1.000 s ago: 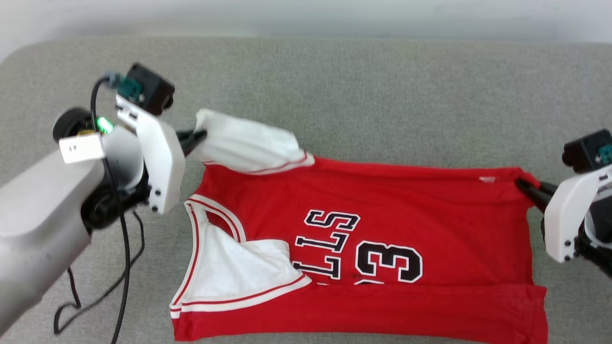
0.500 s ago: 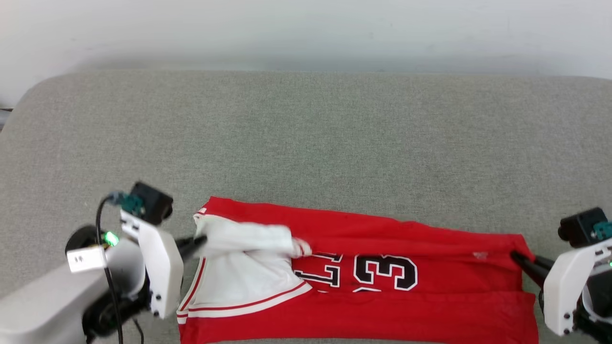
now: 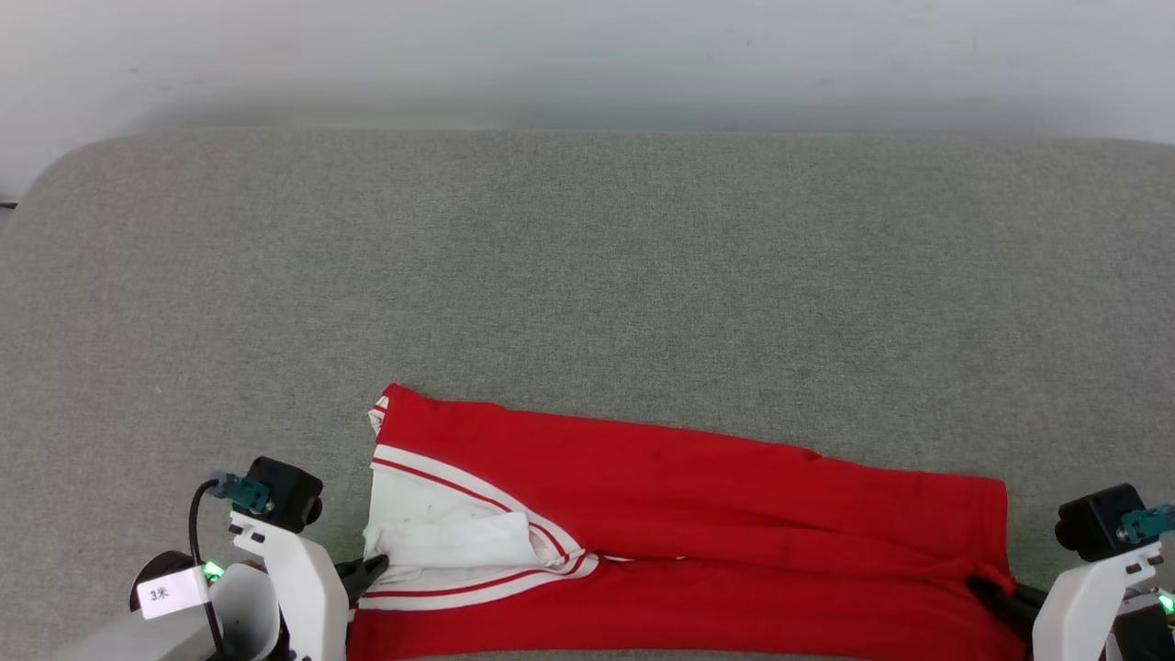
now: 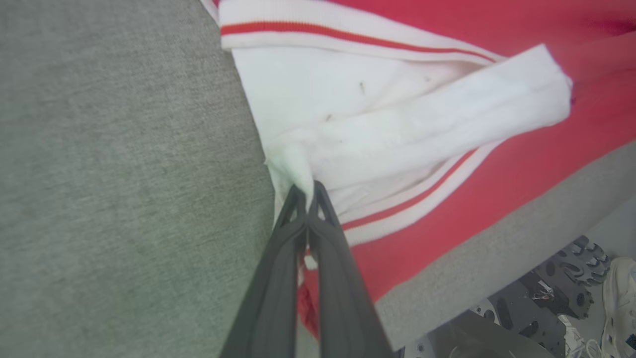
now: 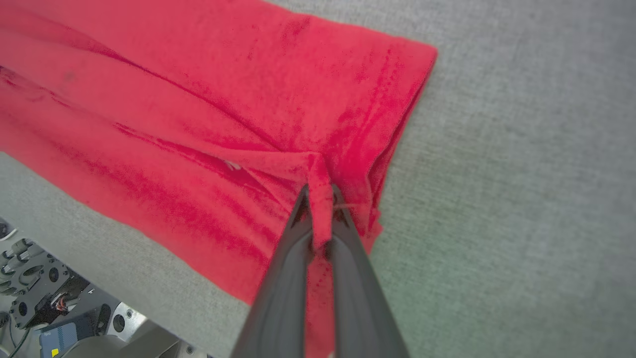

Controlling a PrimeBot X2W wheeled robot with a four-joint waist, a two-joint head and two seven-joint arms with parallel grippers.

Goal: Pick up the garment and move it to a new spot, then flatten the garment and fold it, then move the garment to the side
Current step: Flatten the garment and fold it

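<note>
1. Red soft-fabric garment (image 3: 698,496) with white trim lies folded into a long band at the near edge of the grey woven cushion (image 3: 587,275).
2. Left gripper (image 3: 372,571) pinches its white fabric.
3. Right gripper (image 3: 990,588) clamps the red hem corner.

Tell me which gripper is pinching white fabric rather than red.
The left gripper: it is shut on a white part of the garment. The right gripper pinches a plain red fold at the opposite end.
</note>
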